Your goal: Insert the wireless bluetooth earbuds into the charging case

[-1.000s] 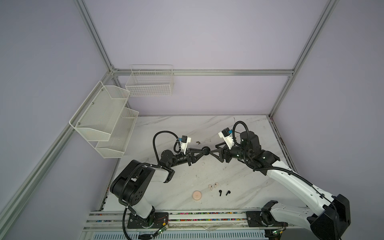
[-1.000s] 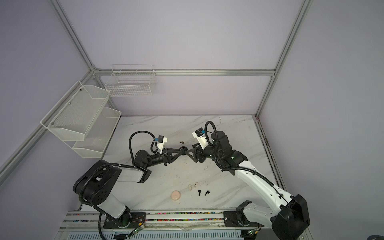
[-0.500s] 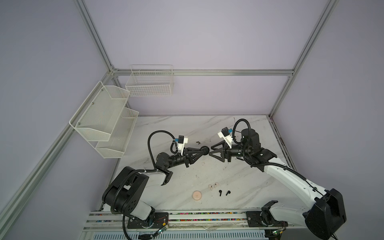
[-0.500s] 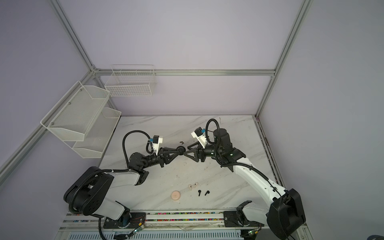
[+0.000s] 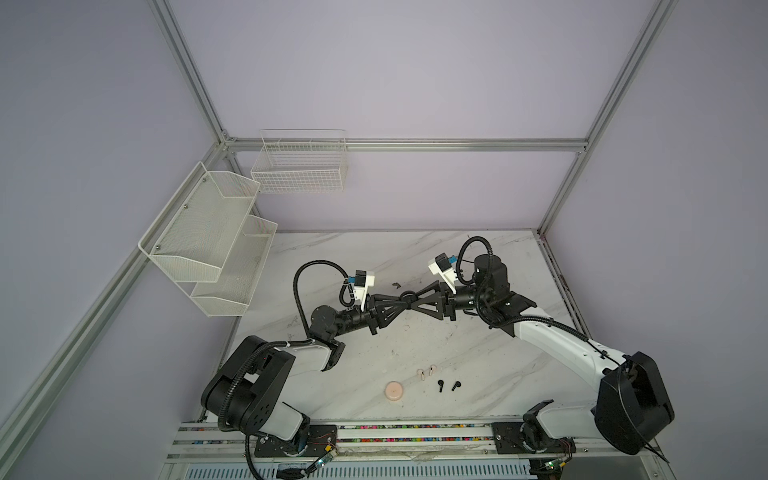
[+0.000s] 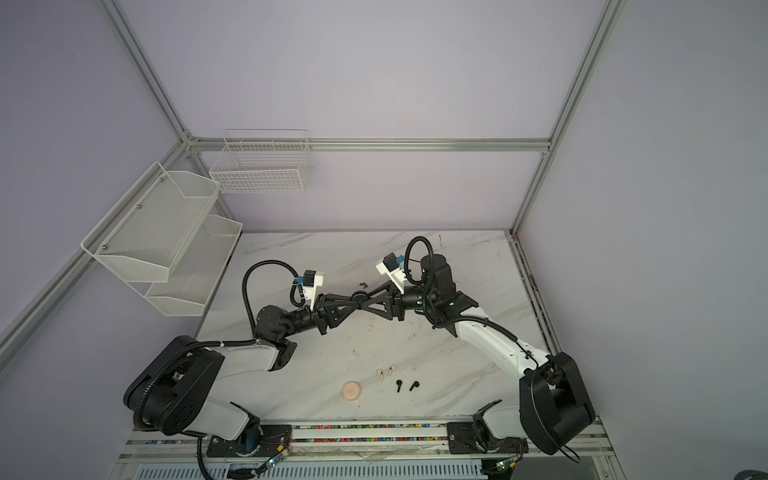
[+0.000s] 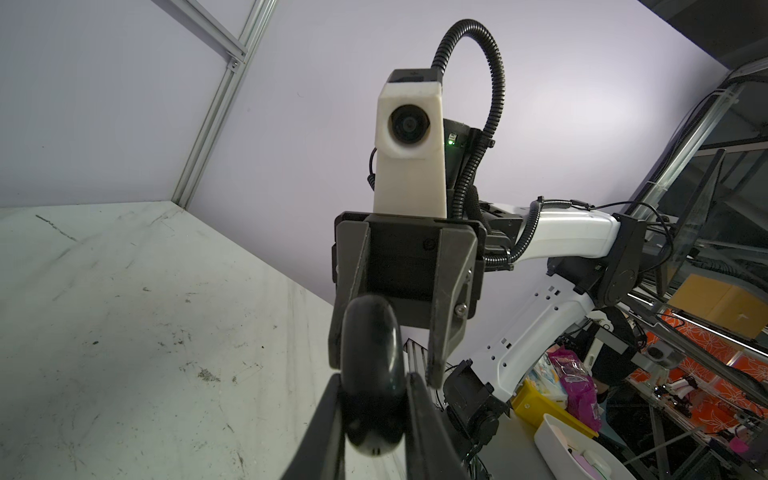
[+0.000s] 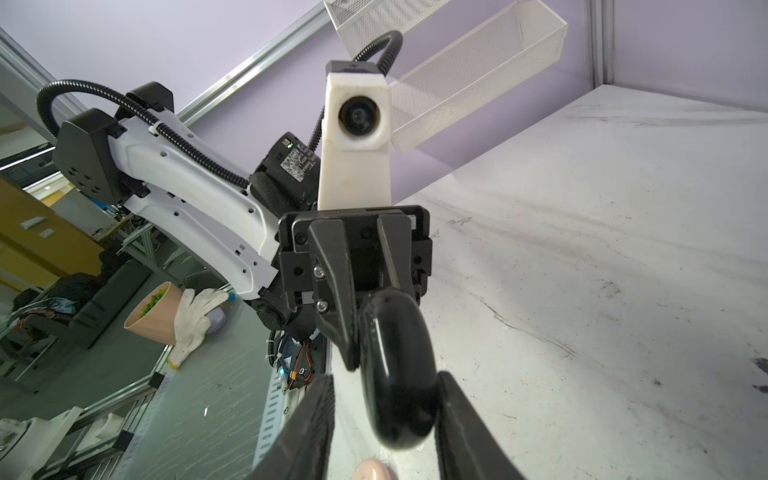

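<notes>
Charging case, the black one (image 7: 370, 374), is sitting clamped in the left gripper (image 7: 374, 419), fingers pressing on its two broad faces. It is hanging well above the table (image 5: 478, 353), mid-scene in both top views. Right gripper (image 8: 386, 419) is facing it nose to nose with jaws straddling the same case. One finger (image 8: 457, 415) is seeming to touch and a gap is showing on the other side, so it is not gripping yet. No open lid is showing.

Case is looking hard, glossy, rounded and light, so it is likely slipping if pinched on the curved rim. Taking it across the flat faces is safer.

Further out, near the front edge, black earbuds (image 5: 440, 385) and pink earbuds (image 5: 422, 375) are lying loose, with the pink case (image 5: 394, 392) just beside them. Earbuds are looking tiny, stiff and skid-prone, so pinching the stem is probably working best. None are sitting in a case yet.
</notes>
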Motion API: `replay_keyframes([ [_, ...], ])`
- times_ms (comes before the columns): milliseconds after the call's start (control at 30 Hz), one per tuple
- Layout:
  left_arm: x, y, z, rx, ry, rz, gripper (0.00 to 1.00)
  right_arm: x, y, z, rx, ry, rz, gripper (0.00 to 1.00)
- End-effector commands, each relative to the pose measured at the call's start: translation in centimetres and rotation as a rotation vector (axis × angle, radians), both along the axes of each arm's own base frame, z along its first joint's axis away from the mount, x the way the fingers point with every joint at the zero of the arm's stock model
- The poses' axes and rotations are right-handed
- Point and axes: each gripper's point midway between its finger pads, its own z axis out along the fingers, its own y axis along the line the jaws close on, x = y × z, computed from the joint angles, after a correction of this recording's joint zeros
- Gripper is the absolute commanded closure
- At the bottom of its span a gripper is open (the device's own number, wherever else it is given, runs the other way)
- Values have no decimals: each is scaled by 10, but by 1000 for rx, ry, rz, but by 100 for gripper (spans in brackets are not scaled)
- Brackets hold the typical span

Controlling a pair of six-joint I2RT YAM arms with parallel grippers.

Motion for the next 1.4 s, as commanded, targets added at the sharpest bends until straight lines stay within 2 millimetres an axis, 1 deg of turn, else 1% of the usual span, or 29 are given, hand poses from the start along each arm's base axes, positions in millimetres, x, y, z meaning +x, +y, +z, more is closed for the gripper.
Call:
replay_keyframes([
  [0,-8,5,13,-28,-78,9,100,-4,7,12,45,-49,66,61],
  [367,-6,5,7,-19,-66,11,100,-3,9,12,44,-47,75,76],
  [567,-6,5,4,-16,-60,15,100,-1,10,13,35,-43,69,80],
  [667,-5,6,2,-14,-57,22,88,2,11,10,16,-30,50,82],
  [700,-5,6,2,-14,-56,27,82,4,11,8,5,-25,37,82],
  [733,-5,7,0,-13,-50,34,74,5,10,7,-5,-22,27,82],
  [767,-4,9,-2,-15,-38,49,60,7,10,5,-18,-23,16,83],
  [800,-2,12,-5,-13,-19,73,50,8,9,3,-35,-23,-1,85],
  [867,0,18,-9,-3,2,107,44,11,6,0,-61,-32,-28,87],
  [900,2,20,-17,17,29,118,41,13,4,-2,-79,-36,-50,87],
  [933,-1,24,-10,19,16,127,40,14,3,-4,-91,-39,-59,88],
  [1000,1,25,-18,78,57,145,40,18,0,-9,-129,-37,-93,90],
  [1067,3,26,-20,154,78,157,40,18,-2,-12,-156,-29,-107,92],
  [1100,2,27,-20,200,79,154,40,19,-5,-17,-193,-34,-121,92],
  [1167,-1,29,-16,289,80,145,40,18,-7,-23,-233,-43,-108,91],
  [1200,-7,30,-17,359,75,116,40,18,-7,-27,-259,-60,-99,92],
  [1267,-21,32,-19,504,-22,58,41,14,-7,-33,-307,-87,-69,92],
  [1300,-24,35,-21,574,-83,43,42,12,-7,-32,-305,-96,-52,92],
  [1333,-21,37,-21,622,-130,50,43,10,-7,-31,-298,-108,-36,94],
  [1367,-19,37,-19,634,-164,52,44,7,-6,-31,-291,-112,-18,95],
])
